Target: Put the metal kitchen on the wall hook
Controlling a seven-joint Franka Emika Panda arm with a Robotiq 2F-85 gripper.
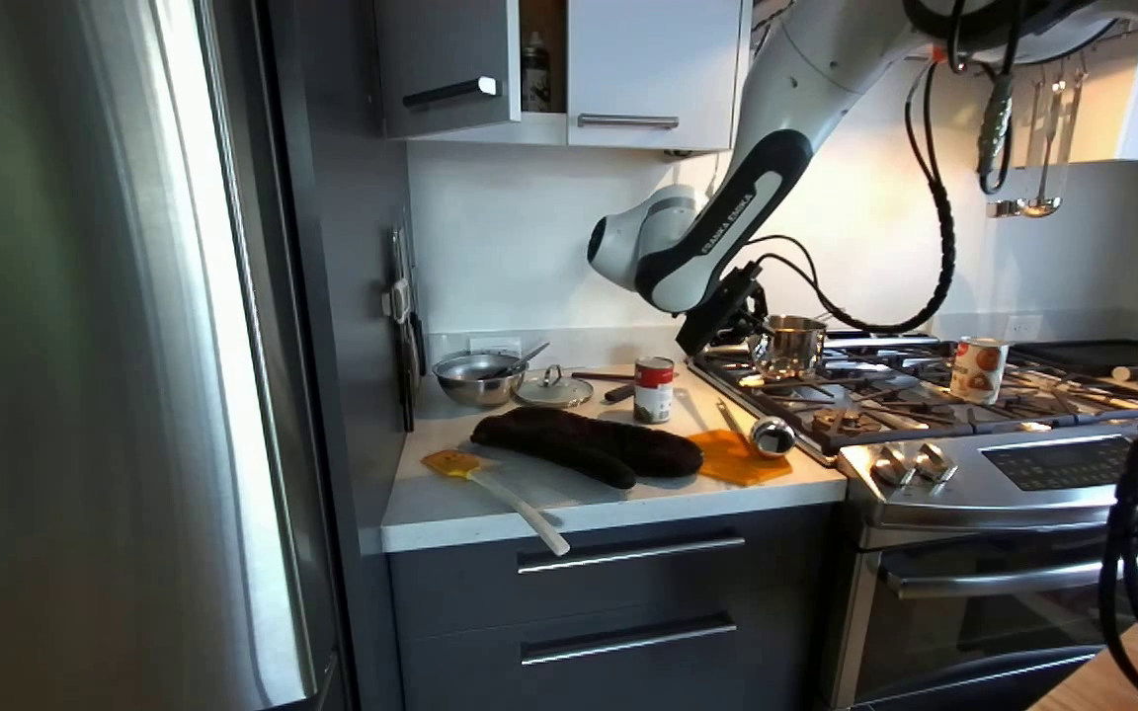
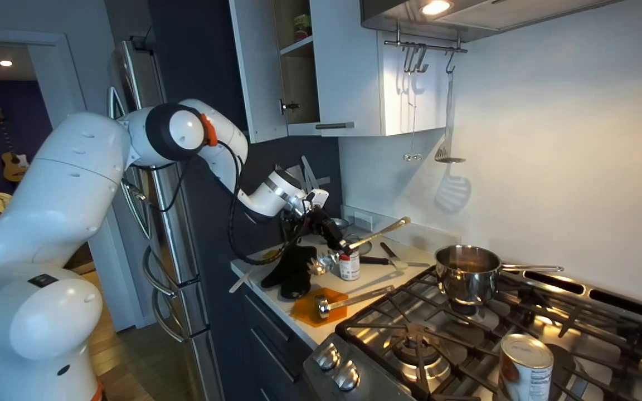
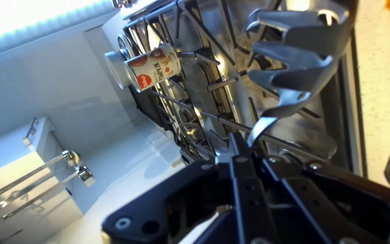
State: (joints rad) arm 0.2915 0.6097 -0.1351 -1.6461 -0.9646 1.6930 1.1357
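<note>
My gripper (image 3: pixel 249 149) is shut on the handle of a metal pasta server (image 3: pixel 296 57), whose toothed head fills the upper right of the wrist view. In an exterior view, the pasta server (image 2: pixel 325 263) is tilted in the gripper (image 2: pixel 348 245), head low over the counter and handle end pointing up toward the wall. In an exterior view, the gripper (image 1: pixel 755 308) is left of the stove and hides most of the utensil. The metal hooks (image 2: pixel 416 59) hang on a wall rail (image 2: pixel 429 47) under the hood. A slotted turner (image 2: pixel 449 122) and a thin whisk (image 2: pixel 413 128) hang there.
A red-white can (image 1: pixel 654 390), dark oven mitts (image 1: pixel 579 444), a ladle (image 1: pixel 772 436) on an orange mat (image 1: pixel 737 459) and a glass lid (image 1: pixel 554 388) lie on the counter. A pot (image 2: pixel 467 273) and pumpkin can (image 2: pixel 526 367) stand on the stove. A cabinet door (image 2: pixel 257 72) is open.
</note>
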